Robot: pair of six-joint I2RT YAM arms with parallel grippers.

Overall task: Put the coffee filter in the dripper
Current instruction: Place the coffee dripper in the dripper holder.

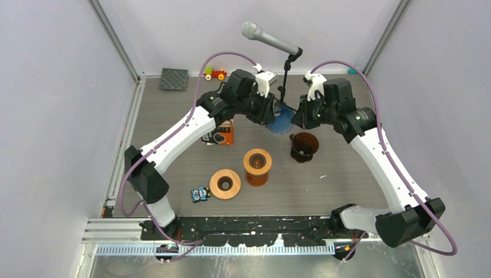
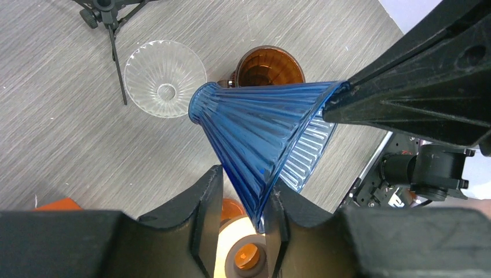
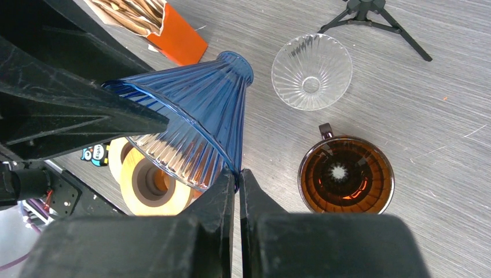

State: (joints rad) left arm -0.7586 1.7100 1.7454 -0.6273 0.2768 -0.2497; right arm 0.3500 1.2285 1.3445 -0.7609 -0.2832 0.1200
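Observation:
A blue ribbed glass dripper [image 1: 282, 121] hangs in the air between both grippers, tilted on its side. My right gripper [image 3: 237, 179] is shut on its rim [image 3: 197, 116]. My left gripper [image 2: 242, 208] is open with the opposite rim [image 2: 260, 127] between the jaws, resting against the right finger [image 2: 277, 223] only. Brown paper coffee filters [image 3: 133, 14] stick out of an orange packet [image 1: 223, 134] on the table under the left arm. An amber dripper with a handle [image 1: 304, 146] and a clear glass dripper [image 3: 311, 70] stand on the table below.
An amber carafe with a wooden collar [image 1: 257, 165] and a wooden ring stand [image 1: 224, 184] sit in front. A small blue toy [image 1: 200, 194] lies near the ring. A microphone on a tripod [image 1: 272, 39], a black mat [image 1: 174, 79] and a toy car [image 1: 215, 74] are at the back.

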